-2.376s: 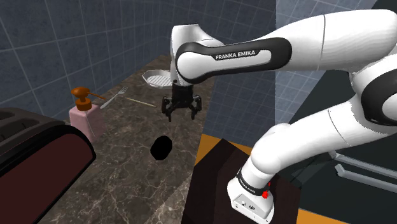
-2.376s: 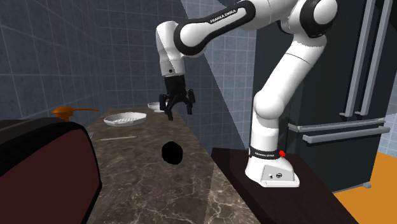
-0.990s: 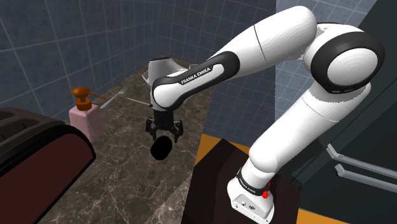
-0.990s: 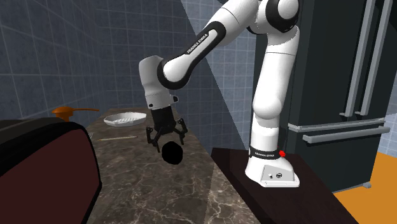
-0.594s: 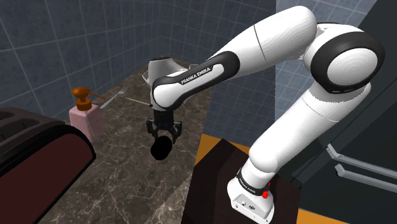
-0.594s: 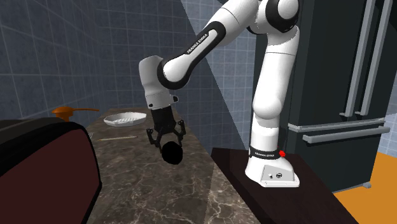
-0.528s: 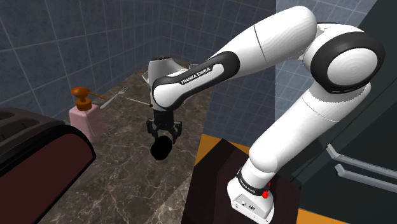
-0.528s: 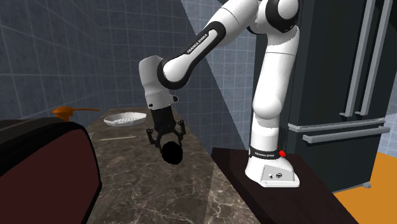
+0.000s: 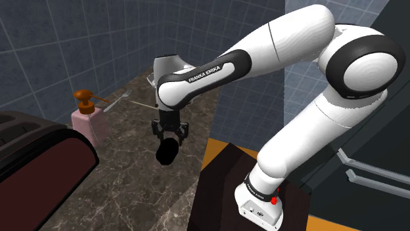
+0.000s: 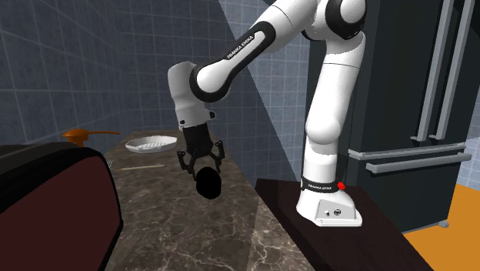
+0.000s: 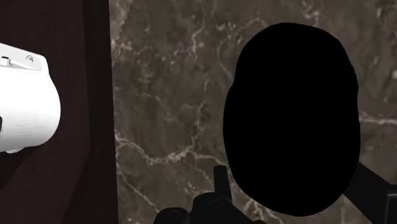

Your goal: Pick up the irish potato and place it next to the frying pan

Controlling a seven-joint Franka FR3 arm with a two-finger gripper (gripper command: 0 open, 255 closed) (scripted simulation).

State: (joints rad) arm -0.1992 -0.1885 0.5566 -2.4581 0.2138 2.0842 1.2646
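The potato is drawn as a plain black lump at the near edge of the dark marble counter. My gripper points straight down onto it, fingers shut on its upper part. From the second exterior view the potato hangs under the gripper, at or just above the counter. In the wrist view the potato sits clasped between the two fingers. The frying pan, drawn white and shallow, rests at the far end of the counter.
A pink soap dispenser with a brown pump stands on the counter, with a fork and a thin stick beyond it. A dark red appliance occupies the near corner. The stand is beside the counter edge.
A second ago the fingers stood apart around the potato; they have since shut on it. The arm's upper links have shifted slightly; the potato has barely moved.
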